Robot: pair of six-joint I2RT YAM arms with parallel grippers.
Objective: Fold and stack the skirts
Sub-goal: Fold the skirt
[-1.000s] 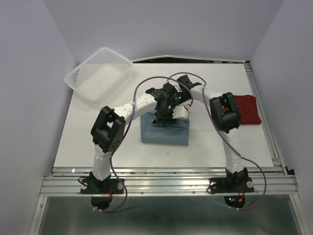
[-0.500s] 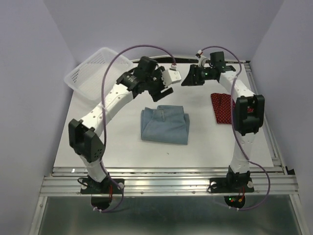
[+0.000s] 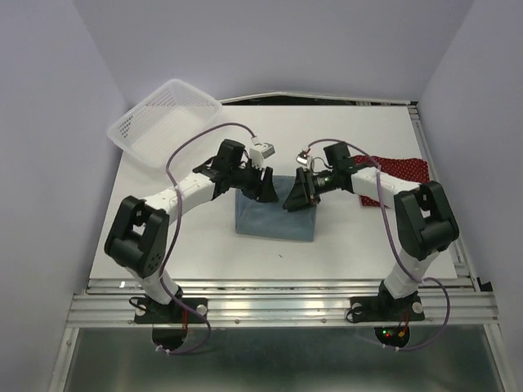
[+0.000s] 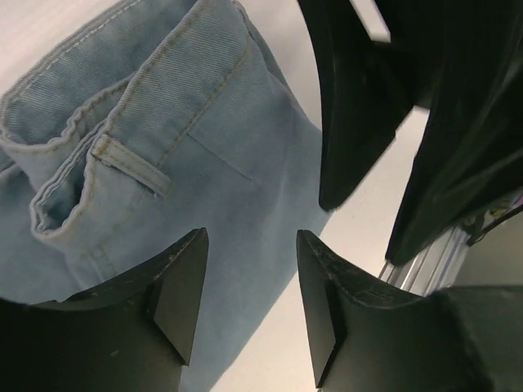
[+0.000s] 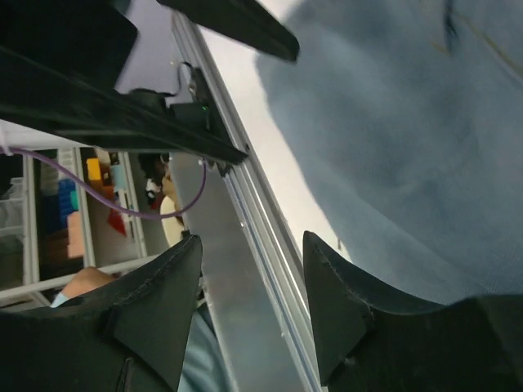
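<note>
White worktop (image 3: 163, 220), bit cramped. My left pincer (image 3: 263, 184) and right pincer (image 3: 296, 194) are both partly open, holding nothing, close together over the folded denim skirt (image 3: 274, 219) mid-frame. The red skirt (image 3: 406, 169) lies at right. My worry: they bump, or snag one layer and wreck the fold.

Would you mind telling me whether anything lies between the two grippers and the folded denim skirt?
Nothing visible does. The left gripper and right gripper both hang open over the middle of the denim skirt, with no other object between.
</note>
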